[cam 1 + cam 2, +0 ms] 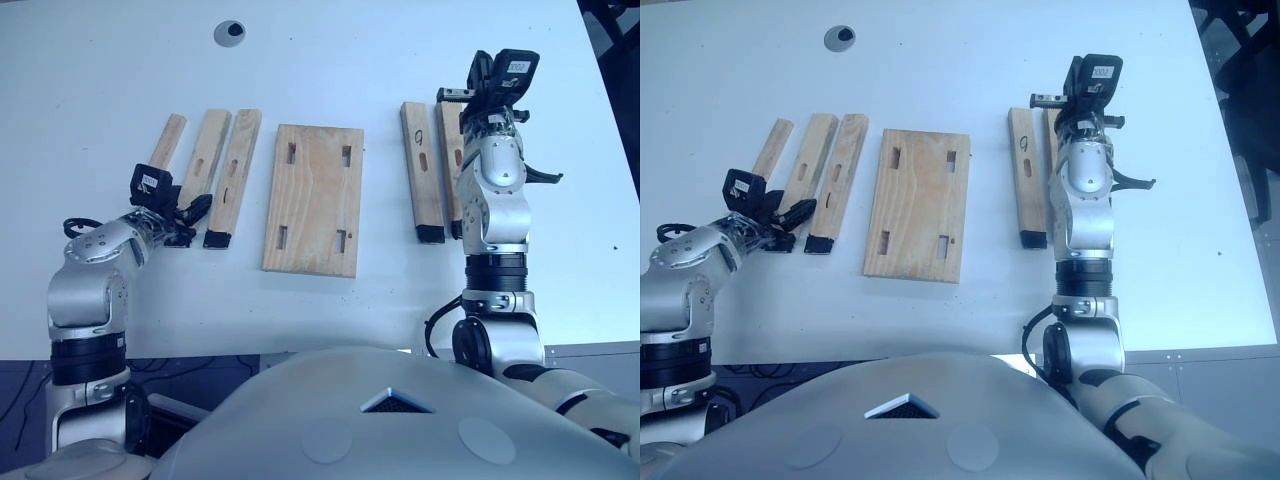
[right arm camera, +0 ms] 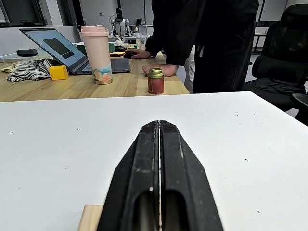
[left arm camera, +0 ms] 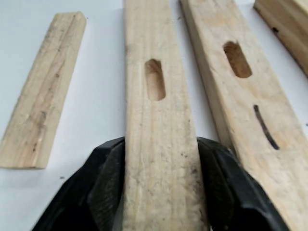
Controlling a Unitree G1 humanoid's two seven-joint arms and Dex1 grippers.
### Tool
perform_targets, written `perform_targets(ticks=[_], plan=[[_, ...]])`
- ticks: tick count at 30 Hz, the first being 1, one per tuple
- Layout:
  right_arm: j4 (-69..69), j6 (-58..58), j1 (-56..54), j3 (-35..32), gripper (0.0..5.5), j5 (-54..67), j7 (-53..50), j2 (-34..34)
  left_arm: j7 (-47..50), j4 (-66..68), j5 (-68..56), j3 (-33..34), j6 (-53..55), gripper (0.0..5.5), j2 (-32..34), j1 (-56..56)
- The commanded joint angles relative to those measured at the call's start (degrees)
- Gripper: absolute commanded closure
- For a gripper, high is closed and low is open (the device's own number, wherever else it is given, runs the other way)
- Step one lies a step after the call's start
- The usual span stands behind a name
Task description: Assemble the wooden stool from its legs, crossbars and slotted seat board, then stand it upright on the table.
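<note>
Left gripper (image 3: pixel 161 147): jaws clamped on middle slotted leg (image 1: pixel 207 148), which lies between crossbar (image 1: pixel 168 140) and marked leg (image 1: pixel 238 160). Seat board (image 1: pixel 313 198) flat mid-tabletop (image 1: pixel 100 70). Right gripper (image 2: pixel 159 132): jaws closed, empty, over right leg pair (image 1: pixel 421 170).

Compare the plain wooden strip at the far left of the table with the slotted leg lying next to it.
The strip is narrower and shorter than the slotted leg. The strip has no hole; the leg has an oval slot in its face. The strip lies free, while the left gripper clamps the leg's sides. Both are pale wood, lying flat on the white table.
</note>
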Motion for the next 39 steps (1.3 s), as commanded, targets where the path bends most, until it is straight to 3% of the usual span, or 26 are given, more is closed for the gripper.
perform_targets(ticks=[1,5,8,11,14,20,29,36,39], plan=[[0.86,-0.04,-1.12,-0.63,5.50,-0.11,0.74,-1.39,2.85,0.72,1.86,0.42,-1.34,3.46,-1.14,0.44],[2.31,0.09,-2.98,-0.49,5.50,0.07,2.64,-2.29,6.69,0.45,3.27,2.11,-8.18,3.49,-3.50,-4.10],[4.57,3.26,-8.09,-1.57,5.35,7.57,12.39,-3.10,10.50,-2.01,-1.13,3.43,-10.83,3.49,-10.12,-14.64],[2.13,19.37,-15.34,-5.96,4.93,27.87,31.22,-6.08,7.75,-7.09,-21.23,3.21,-3.30,3.49,-20.93,-23.73],[1.62,34.01,-23.02,-9.79,4.41,43.45,44.79,-12.01,6.97,-9.98,-37.55,2.65,2.27,3.49,-26.40,-27.30],[6.25,51.43,-29.76,-11.67,3.34,56.11,56.27,-19.67,6.58,-10.04,-53.90,3.73,6.02,3.50,-25.58,-29.46],[10.13,67.71,-32.55,-15.43,2.03,67.35,54.47,-18.58,2.69,-9.29,-54.30,-4.20,6.76,3.50,-24.92,-25.86],[11.03,69.97,-34.36,-15.75,2.03,69.27,53.89,-18.64,-0.12,-6.80,-50.32,-7.70,5.02,3.50,-24.53,-23.77],[10.74,69.92,-33.82,-15.71,2.51,68.84,54.22,-19.28,-0.88,-6.53,-48.79,-8.83,4.09,3.50,-24.31,-22.77]])
